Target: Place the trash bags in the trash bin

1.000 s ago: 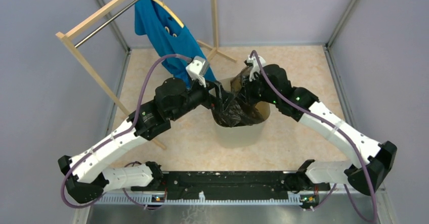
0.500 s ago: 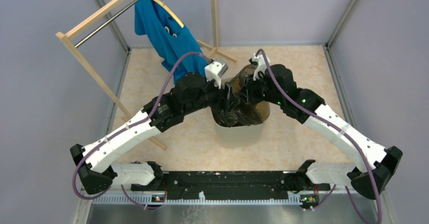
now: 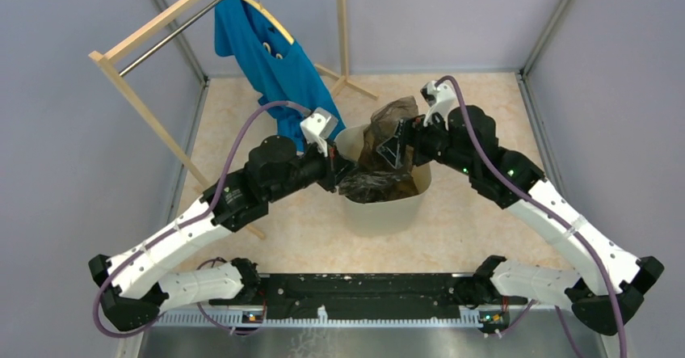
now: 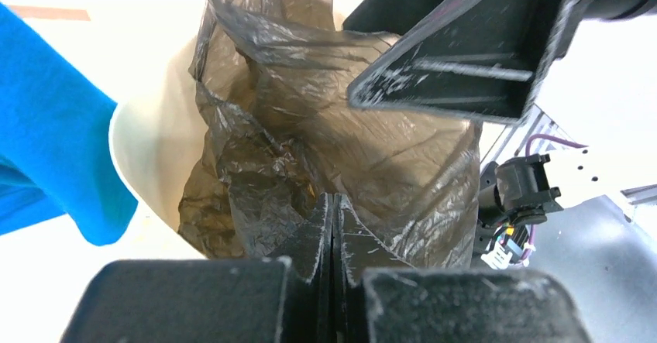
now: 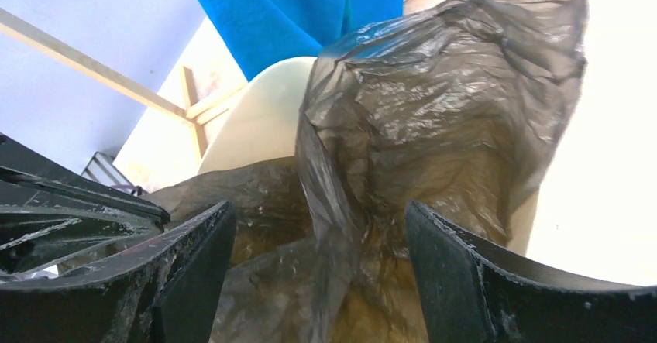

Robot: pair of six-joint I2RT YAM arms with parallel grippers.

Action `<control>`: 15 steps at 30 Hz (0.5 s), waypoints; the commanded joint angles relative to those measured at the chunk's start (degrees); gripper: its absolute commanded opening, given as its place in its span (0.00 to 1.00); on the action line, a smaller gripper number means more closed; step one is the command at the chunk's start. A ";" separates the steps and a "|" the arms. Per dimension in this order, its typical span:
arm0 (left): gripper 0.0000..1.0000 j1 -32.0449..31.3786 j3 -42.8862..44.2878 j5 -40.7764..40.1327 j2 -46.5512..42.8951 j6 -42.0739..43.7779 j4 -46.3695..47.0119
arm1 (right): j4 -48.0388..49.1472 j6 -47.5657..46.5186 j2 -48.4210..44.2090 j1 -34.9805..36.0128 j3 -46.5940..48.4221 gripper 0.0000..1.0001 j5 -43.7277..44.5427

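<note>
Glossy dark-brown see-through plastic bag: bunched in tall cream-beige plastic bin, top above rim. Left gripper: clamped on bag edge, had drawn back leftward. Right gripper: fingers spread wide, had risen.

Bag fills bin mouth; blue shirt crowds left rim; near side open.
</note>
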 commanded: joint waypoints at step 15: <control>0.00 0.04 -19.67 -0.80 -16.10 -2.08 18.55 | -1.06 1.00 4.39 -0.12 3.28 0.82 -1.96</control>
